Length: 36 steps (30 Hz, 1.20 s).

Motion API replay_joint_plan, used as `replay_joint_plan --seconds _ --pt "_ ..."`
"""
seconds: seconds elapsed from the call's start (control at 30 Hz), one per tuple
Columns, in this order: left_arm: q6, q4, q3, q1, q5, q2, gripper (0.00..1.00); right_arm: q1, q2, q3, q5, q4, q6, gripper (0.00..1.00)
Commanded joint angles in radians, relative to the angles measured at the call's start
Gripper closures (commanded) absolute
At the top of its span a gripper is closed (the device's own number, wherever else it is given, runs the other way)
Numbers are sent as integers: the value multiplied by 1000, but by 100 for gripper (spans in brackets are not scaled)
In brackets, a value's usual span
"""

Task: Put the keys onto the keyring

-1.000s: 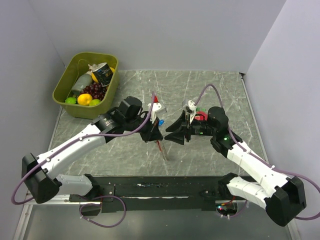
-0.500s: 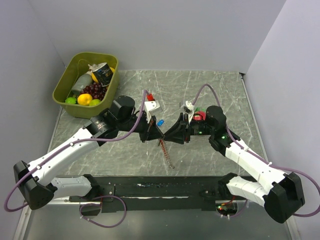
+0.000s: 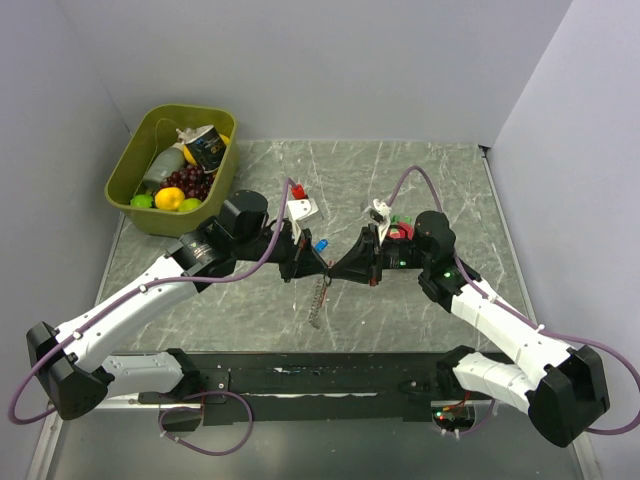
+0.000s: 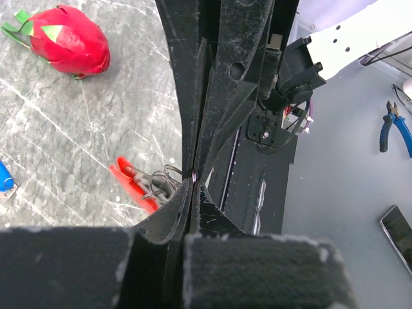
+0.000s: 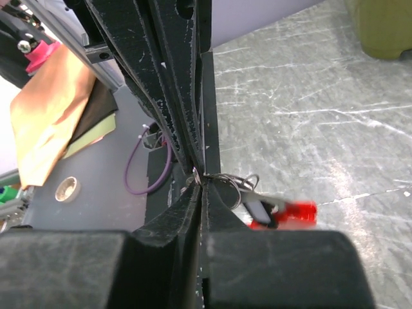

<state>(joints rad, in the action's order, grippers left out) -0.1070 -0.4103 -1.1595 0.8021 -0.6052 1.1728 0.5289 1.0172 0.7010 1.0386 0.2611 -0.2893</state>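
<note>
1. The left claw [image 4: 195, 187] and right claw [image 5: 201, 183] are meeting tip to tip. Both are pinched narrow on the thin wire rings at the top of the keyring [image 3: 318, 302].
2. The keyring is hanging just under the two tips, raised off the desk [image 3: 420, 170], with its red clip dangling at the low end.
3. The blue-headed key [image 3: 322, 244] is lying on the desk just beyond the keyring. It is not touching the keyring and is not threaded on.
4. Judging the step: the claws are securing a two-sided hold on the ring so a gap can be opened for the key.
5. Doing it well likely means one claw holding the ring firmly while the other is freeing itself to fetch the key. Go slowly, because the wire is thin and slippery.
6. Risk: if both claws are pulling apart, the ring may pop out and drop beside the key.
</note>
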Motion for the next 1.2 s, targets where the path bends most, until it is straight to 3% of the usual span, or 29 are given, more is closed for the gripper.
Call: replay_joint_plan --seconds 0.0,0.23,0.3,0.33,0.43,0.53,0.6,0.87,1.17 --pt "9 30 9 8 -47 -10 99 -4 -34 31 -26 76 -1 100" --pt "10 42 12 6 -33 -9 99 -4 -11 32 -9 92 -28 98" --pt "21 22 4 3 -30 -7 99 -4 -26 37 -46 41 28 80" --pt "30 4 0 -1 -25 -7 99 -4 -52 40 -69 14 53 52" --pt "43 -10 0 -12 -28 -15 99 -9 -113 51 -132 -89 137 22" --pt "55 -22 0 -23 -39 -19 99 -23 -155 66 -155 -157 199 16" --pt "56 -19 1 -29 -50 -22 99 -33 -167 68 -135 -155 203 16" --pt "87 -25 -6 -32 -145 7 99 -35 -75 89 63 -42 116 31" --pt "142 -73 -31 -30 -185 41 99 -29 17 132 71 -143 171 51"
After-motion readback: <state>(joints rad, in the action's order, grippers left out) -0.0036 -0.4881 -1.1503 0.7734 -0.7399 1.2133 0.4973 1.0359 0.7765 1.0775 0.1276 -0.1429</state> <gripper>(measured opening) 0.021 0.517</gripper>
